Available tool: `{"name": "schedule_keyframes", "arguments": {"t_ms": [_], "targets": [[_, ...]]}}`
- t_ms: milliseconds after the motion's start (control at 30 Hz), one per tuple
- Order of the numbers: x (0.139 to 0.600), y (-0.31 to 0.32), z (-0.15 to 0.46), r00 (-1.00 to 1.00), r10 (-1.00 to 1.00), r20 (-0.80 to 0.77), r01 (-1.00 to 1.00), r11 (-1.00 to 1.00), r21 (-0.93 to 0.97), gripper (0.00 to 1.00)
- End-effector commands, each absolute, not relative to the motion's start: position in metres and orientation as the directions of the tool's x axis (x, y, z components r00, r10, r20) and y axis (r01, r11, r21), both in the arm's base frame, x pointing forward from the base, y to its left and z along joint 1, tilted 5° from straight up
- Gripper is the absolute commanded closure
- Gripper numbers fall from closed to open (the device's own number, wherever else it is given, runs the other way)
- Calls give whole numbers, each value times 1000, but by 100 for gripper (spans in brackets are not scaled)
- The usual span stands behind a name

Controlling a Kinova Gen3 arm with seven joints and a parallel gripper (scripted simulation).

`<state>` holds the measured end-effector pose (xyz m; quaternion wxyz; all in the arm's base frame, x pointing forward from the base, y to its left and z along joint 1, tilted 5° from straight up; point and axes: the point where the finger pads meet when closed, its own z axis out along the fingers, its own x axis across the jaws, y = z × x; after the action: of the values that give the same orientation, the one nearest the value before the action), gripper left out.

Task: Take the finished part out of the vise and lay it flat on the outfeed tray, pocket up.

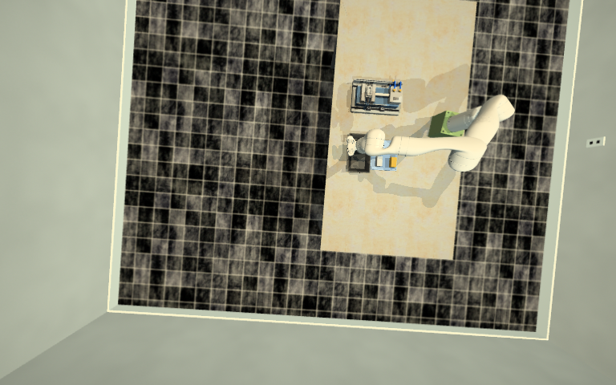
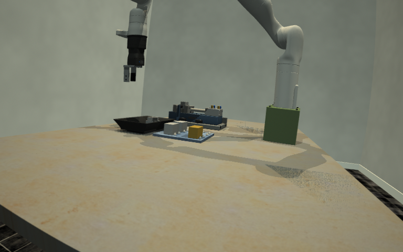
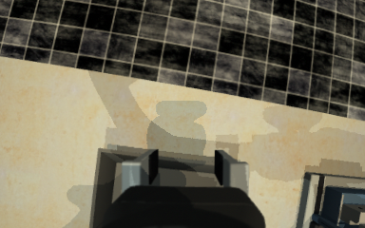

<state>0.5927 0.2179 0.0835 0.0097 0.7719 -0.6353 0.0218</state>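
The blue vise [image 1: 375,96] [image 2: 198,115] stands on the table, and its edge shows at the lower right of the wrist view [image 3: 338,205]. A light grey part [image 1: 370,92] [image 2: 184,104] sits between its jaws. The black outfeed tray [image 1: 358,164] [image 2: 133,123] [image 3: 105,190] lies beside it, with a small grey piece [image 2: 151,119] inside. My gripper [image 1: 350,145] [image 2: 129,74] [image 3: 186,161] is open and empty. It points down, high above the tray's end, well off the vise.
A light blue fixture plate [image 1: 384,168] [image 2: 181,137] with two grey blocks [image 2: 175,127] and an orange block [image 1: 393,161] [image 2: 195,131] lies next to the tray. The arm's green base [image 1: 443,123] [image 2: 280,125] stands to the right. The table's edge is close beyond the tray.
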Motion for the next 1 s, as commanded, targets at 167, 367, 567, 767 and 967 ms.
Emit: {"name": "schedule_keyframes", "arguments": {"t_ms": [167, 367, 567, 767, 967], "targets": [[595, 128, 73, -150, -988, 25, -989, 150, 9, 0], [587, 68, 67, -406, -914, 13, -913, 406, 24, 0], [575, 16, 62, -614, -790, 5, -789, 613, 38, 0], [556, -39, 58, -805, -594, -2, -593, 804, 52, 0], [531, -93, 54, -942, -335, -7, -335, 940, 66, 0]]}}
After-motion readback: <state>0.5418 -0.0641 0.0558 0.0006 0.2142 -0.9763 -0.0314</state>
